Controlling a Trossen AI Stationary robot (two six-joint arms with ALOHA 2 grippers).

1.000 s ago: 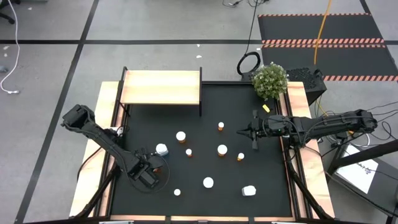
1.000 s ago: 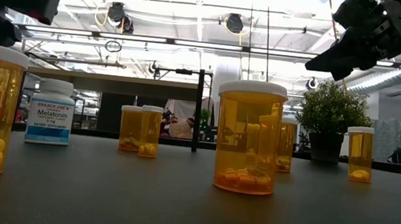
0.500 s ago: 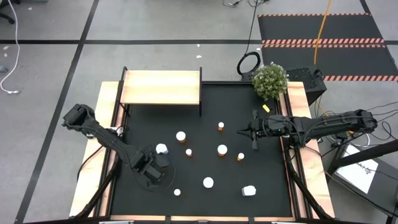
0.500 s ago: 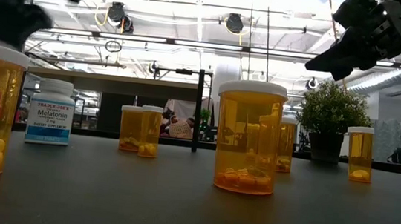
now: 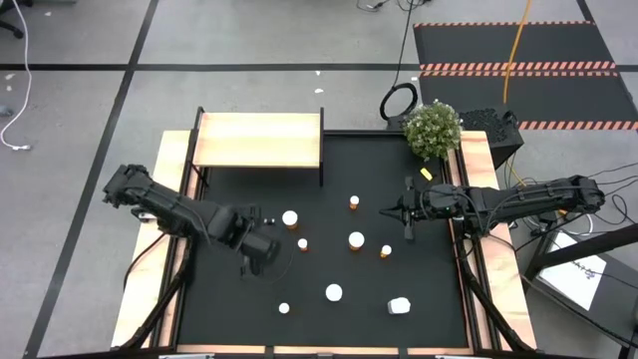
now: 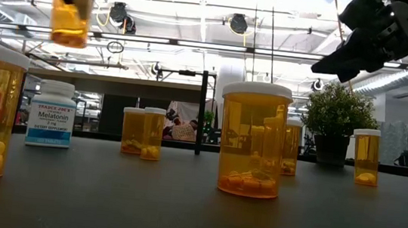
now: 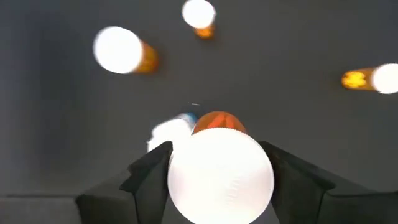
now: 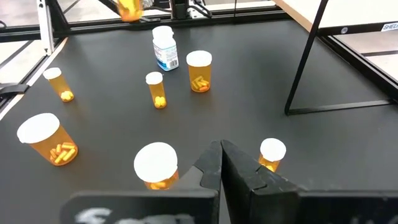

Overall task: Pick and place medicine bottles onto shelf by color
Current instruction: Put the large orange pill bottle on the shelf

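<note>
Left wrist view shows the left gripper (image 7: 217, 177) clamped round an orange bottle (image 7: 221, 171) lifted off the mat, shelf (image 5: 259, 140) out of view toward nine o'clock — a loose pinch could drop it onto the melatonin bottle (image 6: 50, 113) below — right gripper (image 8: 221, 163) closed, empty

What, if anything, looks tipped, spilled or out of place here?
Nothing stands out. The bottles seen on the mat stand upright and capped, with nothing spilled. The left gripper holds an orange bottle in the air; the right gripper waits shut above the mat.
</note>
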